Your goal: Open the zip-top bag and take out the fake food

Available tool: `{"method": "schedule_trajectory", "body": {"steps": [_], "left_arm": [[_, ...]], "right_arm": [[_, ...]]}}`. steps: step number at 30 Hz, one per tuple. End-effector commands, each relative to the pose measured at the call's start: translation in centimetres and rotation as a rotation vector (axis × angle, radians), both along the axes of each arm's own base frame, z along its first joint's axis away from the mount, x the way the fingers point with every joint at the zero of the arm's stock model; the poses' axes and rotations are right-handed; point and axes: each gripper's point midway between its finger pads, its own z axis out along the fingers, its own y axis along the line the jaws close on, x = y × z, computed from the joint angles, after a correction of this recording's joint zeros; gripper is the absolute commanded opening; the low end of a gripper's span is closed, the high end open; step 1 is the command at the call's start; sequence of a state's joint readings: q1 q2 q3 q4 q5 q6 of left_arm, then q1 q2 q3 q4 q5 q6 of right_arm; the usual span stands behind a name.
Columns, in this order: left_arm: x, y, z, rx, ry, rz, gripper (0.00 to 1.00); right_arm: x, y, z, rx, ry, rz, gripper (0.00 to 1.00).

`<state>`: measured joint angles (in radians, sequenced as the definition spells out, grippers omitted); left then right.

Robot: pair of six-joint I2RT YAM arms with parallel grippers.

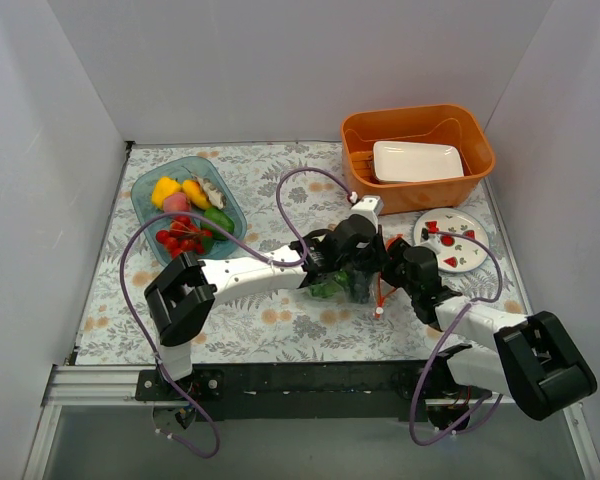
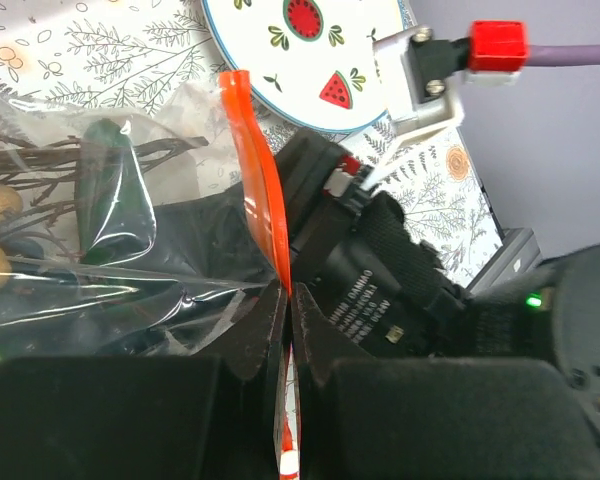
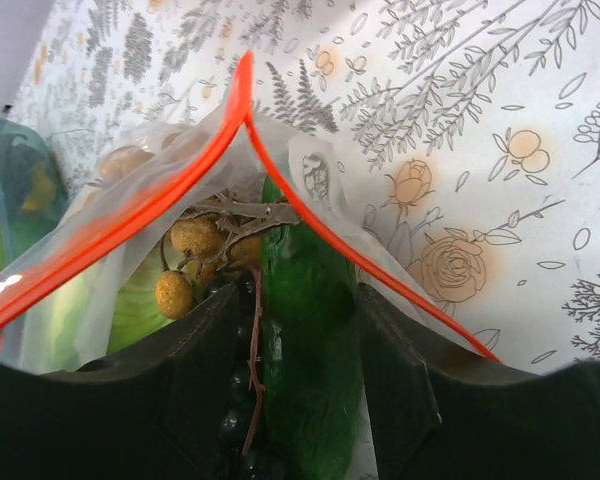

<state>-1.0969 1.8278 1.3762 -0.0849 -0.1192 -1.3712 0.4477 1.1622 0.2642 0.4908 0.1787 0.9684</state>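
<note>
The zip-top bag (image 3: 310,180) lies on the floral tablecloth (image 3: 480,150) with its mouth spread open, the red-orange zip strip (image 3: 160,205) parting into two lips that meet at the far end. Inside lie a dark-green cucumber (image 3: 305,330), a cluster of brown round pieces (image 3: 185,265) on thin stems, and pale lettuce (image 3: 140,310). The right gripper (image 3: 300,400) has its black fingers (image 3: 190,380) partly open, the cucumber between them. A teal tray (image 3: 10,190) shows at the view's left edge.

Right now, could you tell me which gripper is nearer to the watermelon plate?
Right. The right gripper sits at the bag's mouth on the plate's side; the left gripper pinches the zip strip farther from it.
</note>
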Motion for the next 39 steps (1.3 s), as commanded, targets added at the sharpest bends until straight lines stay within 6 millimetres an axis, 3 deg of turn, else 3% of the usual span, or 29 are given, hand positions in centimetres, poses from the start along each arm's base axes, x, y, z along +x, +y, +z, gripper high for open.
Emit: {"method": "schedule_trajectory", "body": {"steps": [1, 5, 6, 8, 9, 12, 13, 20, 27, 31, 34, 39], "left_arm": [[-0.6, -0.4, 1.6, -0.061, -0.005, -0.013, 0.0], [-0.4, 0.6, 2.0, -0.076, -0.02, 0.025, 0.0], [-0.2, 0.9, 2.0, -0.076, -0.023, 0.046, 0.0], [0.0, 1.2, 1.8, -0.073, -0.021, 0.063, 0.0], [0.3, 1.4, 1.7, -0.069, -0.029, 0.073, 0.0], [1.2, 1.7, 1.4, -0.06, -0.017, 0.101, 0.0], [1.7, 1.9, 1.5, -0.068, -0.025, 0.11, 0.0], [4.8, 3.1, 2.3, -0.098, -0.046, 0.184, 0.0], [6.2, 4.2, 3.5, -0.11, -0.079, 0.22, 0.0], [6.1, 5.9, 3.4, -0.11, -0.085, 0.241, 0.0], [5.8, 6.2, 5.0, -0.16, -0.112, 0.218, 0.0], [5.3, 7.3, 6.3, -0.178, -0.138, 0.218, 0.0]], "right_arm": [[0.6, 0.2, -0.5, -0.016, -0.017, 0.0, 0.58], [0.6, 0.4, -2.2, -0.054, 0.023, 0.021, 0.56], [0.5, 0.5, -2.4, -0.051, 0.027, 0.025, 0.5], [0.6, 0.8, -1.8, -0.038, 0.005, 0.044, 0.41], [0.4, 0.9, -1.7, -0.048, -0.004, 0.055, 0.31], [-0.1, 1.2, -0.5, -0.052, -0.025, 0.086, 0.25], [-0.1, 1.4, 0.9, -0.063, -0.07, 0.104, 0.25], [-1.9, 1.1, 2.5, -0.142, -0.095, 0.162, 0.18], [-3.2, 1.6, 3.9, -0.184, -0.162, 0.264, 0.24], [-3.4, 1.9, 5.5, -0.189, -0.197, 0.297, 0.21], [-3.7, 2.5, 6.0, -0.174, -0.204, 0.338, 0.29], [-3.9, 2.3, 5.7, -0.189, -0.18, 0.337, 0.3]]}}
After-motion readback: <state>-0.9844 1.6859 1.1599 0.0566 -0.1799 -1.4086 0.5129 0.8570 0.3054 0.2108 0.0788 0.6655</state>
